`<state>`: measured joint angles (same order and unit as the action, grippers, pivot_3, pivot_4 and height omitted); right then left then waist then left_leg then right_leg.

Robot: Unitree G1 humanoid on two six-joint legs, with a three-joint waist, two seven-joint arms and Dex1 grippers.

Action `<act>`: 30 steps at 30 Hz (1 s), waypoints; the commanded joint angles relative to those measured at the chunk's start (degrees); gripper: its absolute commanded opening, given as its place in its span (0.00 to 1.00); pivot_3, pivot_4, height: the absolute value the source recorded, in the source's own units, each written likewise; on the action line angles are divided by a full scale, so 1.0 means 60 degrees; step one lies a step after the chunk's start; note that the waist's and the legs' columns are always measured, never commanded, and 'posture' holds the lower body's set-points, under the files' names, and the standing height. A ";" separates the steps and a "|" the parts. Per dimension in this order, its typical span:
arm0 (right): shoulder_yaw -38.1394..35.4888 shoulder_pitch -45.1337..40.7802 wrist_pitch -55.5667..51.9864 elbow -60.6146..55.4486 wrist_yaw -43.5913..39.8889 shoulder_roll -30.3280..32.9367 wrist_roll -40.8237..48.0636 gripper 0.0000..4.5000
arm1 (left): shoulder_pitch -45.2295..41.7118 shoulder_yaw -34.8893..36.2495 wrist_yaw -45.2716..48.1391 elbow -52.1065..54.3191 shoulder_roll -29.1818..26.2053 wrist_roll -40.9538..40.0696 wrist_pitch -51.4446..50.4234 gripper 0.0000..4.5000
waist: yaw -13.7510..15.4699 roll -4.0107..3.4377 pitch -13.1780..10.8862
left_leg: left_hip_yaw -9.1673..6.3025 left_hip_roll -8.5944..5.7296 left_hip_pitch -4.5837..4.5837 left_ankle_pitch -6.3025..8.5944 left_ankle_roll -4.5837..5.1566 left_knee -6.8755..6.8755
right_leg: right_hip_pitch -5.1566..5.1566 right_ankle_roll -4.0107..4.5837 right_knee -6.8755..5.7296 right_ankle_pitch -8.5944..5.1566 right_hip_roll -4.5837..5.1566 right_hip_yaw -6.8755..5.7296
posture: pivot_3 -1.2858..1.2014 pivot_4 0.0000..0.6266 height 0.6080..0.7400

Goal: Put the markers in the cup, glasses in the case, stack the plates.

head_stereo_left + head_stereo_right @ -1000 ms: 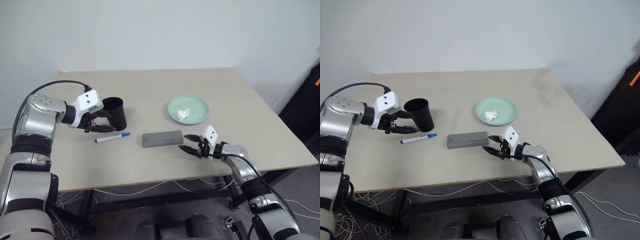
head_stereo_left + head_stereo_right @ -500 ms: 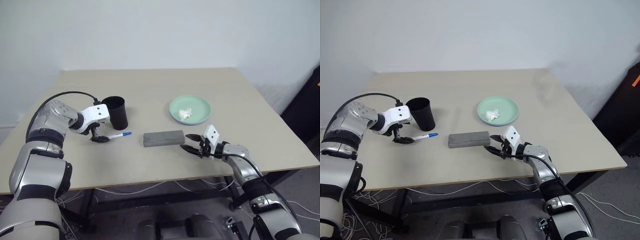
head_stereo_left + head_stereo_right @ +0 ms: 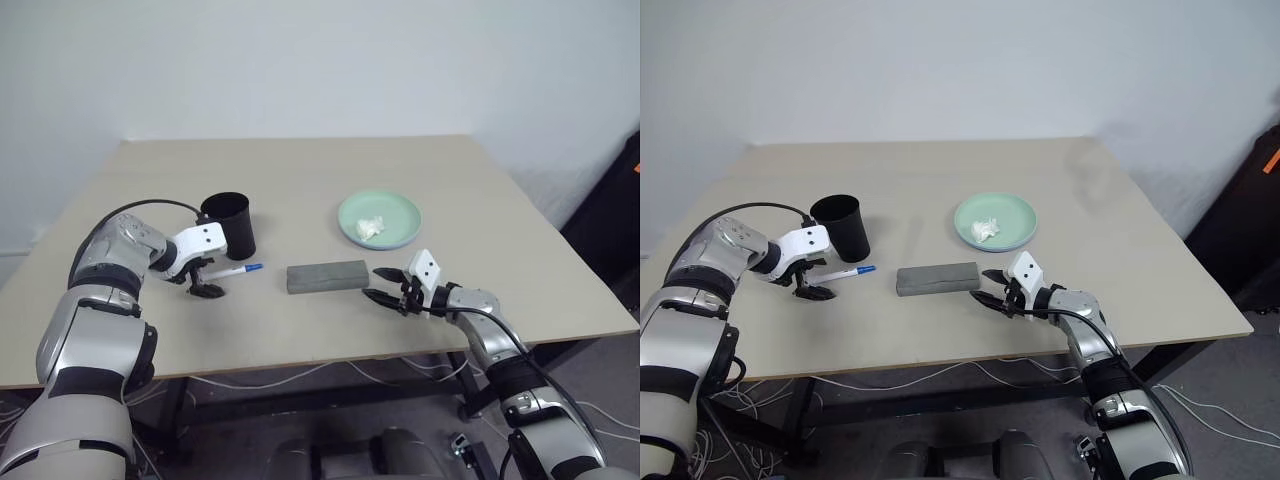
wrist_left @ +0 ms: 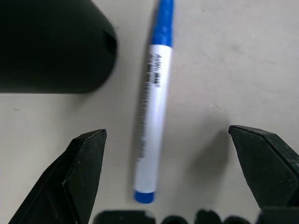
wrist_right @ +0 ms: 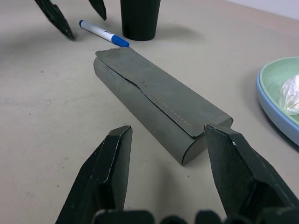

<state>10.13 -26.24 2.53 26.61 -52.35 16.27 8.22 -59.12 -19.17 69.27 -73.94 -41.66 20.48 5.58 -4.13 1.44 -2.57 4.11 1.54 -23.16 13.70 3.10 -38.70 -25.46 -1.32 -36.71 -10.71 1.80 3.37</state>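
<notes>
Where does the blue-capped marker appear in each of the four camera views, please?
Left eye view: blue-capped marker lies between the left gripper and the case.
Right eye view: same spot.
Left wrist view: lengthwise between the open fingers.
Right wrist view: far, beyond the case.
Shared landmark: the black cup beside it.

The case (image 3: 325, 276) lies near the middle of the table (image 3: 300, 170), toward its front edge. Left of the case lies a marker (image 3: 228, 270), its capped end pointing toward the case. Just behind the marker, also left of the case, stands the cup (image 3: 230, 225). Behind the case and to its right sit the stacked plates (image 3: 379, 220), with a paper wad (image 3: 371, 228) on the upper one. The left gripper (image 3: 205, 289) hangs over the marker's far end from the case; the right gripper (image 3: 386, 286) is just off the case's right end.
</notes>
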 commanded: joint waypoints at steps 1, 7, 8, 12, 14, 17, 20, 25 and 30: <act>-0.0122 -0.0111 0.0032 -0.0379 0.0028 -0.0024 0.0066 0.59 | -0.0283 0.0112 0.0346 -0.0049 0.0058 -0.0012 -0.0260 0.99 | 0.0001 0.0000 0.0000 | -0.0001 0.0000 0.0003 0.0000 0.0000 0.0000 | 0.0003 0.0000 0.0000 0.0000 0.0000 0.0000 | 0.52 0.00 1.00; -0.0161 0.0073 -0.0024 -0.0582 0.0148 -0.0026 0.0080 0.59 | -0.0428 0.0046 0.0635 -0.0248 0.0184 0.0124 -0.0730 0.99 | 0.0002 0.0001 0.0001 | -0.0004 -0.0001 0.0001 0.0000 0.0001 -0.0007 | 0.0006 -0.0001 -0.0001 0.0000 0.0001 -0.0001 | 0.52 0.00 1.00; -0.0179 0.0115 -0.0041 -0.0632 0.0183 -0.0019 0.0084 0.59 | -0.0436 0.0034 0.0731 -0.0265 0.0191 0.0139 -0.0760 0.99 | 0.0002 0.0001 0.0001 | -0.0003 -0.0002 0.0001 0.0000 0.0001 -0.0007 | 0.0006 -0.0001 -0.0001 0.0000 0.0001 -0.0001 | 0.52 0.00 1.00; -0.0236 0.0284 -0.0110 -0.0821 0.0294 0.0028 0.0111 0.59 | -0.0468 0.0014 0.1252 -0.0274 0.0189 0.0163 -0.0753 0.99 | -0.0001 0.0001 0.0001 | -0.0003 -0.0002 0.0001 0.0001 0.0001 -0.0007 | 0.0005 -0.0001 -0.0001 0.0000 0.0000 -0.0001 | 0.52 0.00 1.00; -0.0254 0.0351 -0.0146 -0.0886 0.0326 0.0054 0.0125 0.59 | -0.0497 0.0013 0.1460 -0.0265 0.0181 0.0183 -0.0762 0.99 | -0.0003 0.0001 0.0001 | -0.0003 -0.0001 0.0001 0.0001 0.0001 -0.0008 | 0.0005 -0.0001 -0.0001 0.0000 0.0000 -0.0001 | 0.52 0.00 1.00; -0.0258 0.0397 -0.0196 -0.0963 0.0360 0.0057 0.0130 0.59 | -0.0538 0.0057 0.1843 -0.0241 0.0160 0.0159 -0.0793 0.99 | -0.0002 0.0001 0.0001 | -0.0004 0.0001 0.0002 0.0001 0.0001 -0.0009 | 0.0006 0.0000 -0.0002 0.0000 0.0000 -0.0001 | 0.52 0.00 1.00; -0.0253 0.0408 -0.0216 -0.0995 0.0381 0.0049 0.0128 0.59 | -0.0558 0.0104 0.1982 -0.0198 0.0144 0.0129 -0.0755 0.99 | -0.0002 0.0001 0.0001 | -0.0005 0.0000 0.0002 0.0001 0.0001 -0.0009 | 0.0005 0.0000 -0.0002 0.0000 0.0000 -0.0001 | 0.52 0.00 1.00; -0.0211 0.0285 -0.0193 -0.0868 0.0357 -0.0002 0.0109 0.59 | -0.0424 0.0041 0.1740 -0.0165 0.0098 0.0247 -0.0649 0.91 | -0.0002 0.0002 0.0000 | -0.0006 0.0001 0.0000 0.0000 0.0002 -0.0012 | 0.0006 0.0000 -0.0003 0.0000 0.0000 -0.0001 | 0.52 0.00 1.00; -0.0198 0.0194 -0.0161 -0.0776 0.0313 -0.0025 0.0096 0.59 | -0.0262 -0.0058 0.1375 -0.0141 0.0043 0.0410 -0.0404 0.55 | -0.0001 0.0002 0.0000 | -0.0006 0.0002 0.0000 0.0000 0.0002 -0.0015 | 0.0006 -0.0001 -0.0006 0.0001 0.0000 -0.0001 | 0.52 0.00 1.00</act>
<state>9.72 -23.72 0.82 23.03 -50.19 16.12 8.29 -60.56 -19.17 78.49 -75.26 -40.69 22.10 2.14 -4.14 1.45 -2.57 4.08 1.56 -23.16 13.70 3.11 -38.79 -25.42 -1.32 -36.74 -10.71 1.80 3.36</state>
